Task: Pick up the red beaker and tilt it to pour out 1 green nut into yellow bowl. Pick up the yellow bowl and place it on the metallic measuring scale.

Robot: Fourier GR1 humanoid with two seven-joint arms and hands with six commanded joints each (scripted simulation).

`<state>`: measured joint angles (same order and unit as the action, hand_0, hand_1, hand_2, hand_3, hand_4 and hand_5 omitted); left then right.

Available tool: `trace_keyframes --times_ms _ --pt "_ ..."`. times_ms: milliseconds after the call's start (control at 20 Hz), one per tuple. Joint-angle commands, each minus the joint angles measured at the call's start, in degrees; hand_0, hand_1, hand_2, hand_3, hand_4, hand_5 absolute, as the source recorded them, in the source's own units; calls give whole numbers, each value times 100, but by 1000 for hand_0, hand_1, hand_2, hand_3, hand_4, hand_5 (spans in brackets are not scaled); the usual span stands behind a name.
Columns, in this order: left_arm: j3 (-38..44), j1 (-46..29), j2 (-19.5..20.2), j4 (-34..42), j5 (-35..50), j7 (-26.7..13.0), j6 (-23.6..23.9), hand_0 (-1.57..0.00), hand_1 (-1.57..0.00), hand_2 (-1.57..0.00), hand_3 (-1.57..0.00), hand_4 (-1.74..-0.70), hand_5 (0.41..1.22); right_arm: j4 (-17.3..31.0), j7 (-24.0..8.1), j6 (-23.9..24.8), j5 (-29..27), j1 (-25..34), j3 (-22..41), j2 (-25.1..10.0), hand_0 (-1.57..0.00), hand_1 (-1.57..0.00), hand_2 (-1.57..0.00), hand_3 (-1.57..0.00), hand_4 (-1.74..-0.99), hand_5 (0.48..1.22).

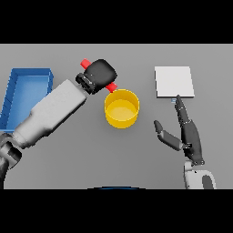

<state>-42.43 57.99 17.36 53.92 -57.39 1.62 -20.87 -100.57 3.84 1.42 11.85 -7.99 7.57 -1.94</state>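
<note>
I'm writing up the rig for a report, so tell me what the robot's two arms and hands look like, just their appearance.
Both arms have smooth casings in white and light grey. The left arm is a broad, blocky forearm shell with a dark joint at its lower end and a black wrist link. The left hand is dark, almost black and rounded. The right hand is the same dark colour, with slim fingers and a thumb. No cables or markings show.

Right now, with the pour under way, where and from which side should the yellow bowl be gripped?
Probably the yellow bowl by its right wall, coming from the right: it stands upright with an open rim, the open right hand waits on that side, and the left hand tilts the red beaker over its upper-left rim.
</note>
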Motion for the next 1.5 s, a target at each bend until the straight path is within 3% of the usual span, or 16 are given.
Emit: trace_keyframes --times_ms 0,300,600,800,1050,1250,1450 --pt "-114 46 -32 -25 -102 77 7 -1571 -1571 -1571 -1458 -1727 1219 82 48 41 70 33 43 53 1 1 1 1 -1221 610" --pt "-811 541 42 -104 -843 482 -114 -1571 -1571 -1571 -1541 -1736 1221 61 130 174 264 26 106 91 1 1 1 1 -1173 572" --pt "-1447 895 77 -325 -1524 834 31 -1571 -1571 -1571 -1563 -1736 1221 48 131 125 120 22 51 97 1 1 1 1 -1130 565" --pt "-1786 1107 -47 -468 -1890 966 109 -1571 -1571 -1571 -1568 -1733 1221 40 266 148 217 -75 101 91 1 1 1 1 -1136 579" --pt "-2150 1608 -115 -569 -2359 1181 247 -1571 -1571 -1571 -1570 -1733 1221 116 178 185 149 8 1 81 1 1 1 1 -1133 575" --pt "-1980 2539 27 -815 -2465 1469 242 -1571 -1571 -1571 -1571 -1728 1221 11 214 169 195 16 61 77 1 1 1 1 -1135 563" --pt "-1138 3172 352 -1501 -2114 1296 469 -1571 -1571 -1571 -1571 -1720 1221 40 213 126 163 30 87 94 1 1 1 1 -1128 554"
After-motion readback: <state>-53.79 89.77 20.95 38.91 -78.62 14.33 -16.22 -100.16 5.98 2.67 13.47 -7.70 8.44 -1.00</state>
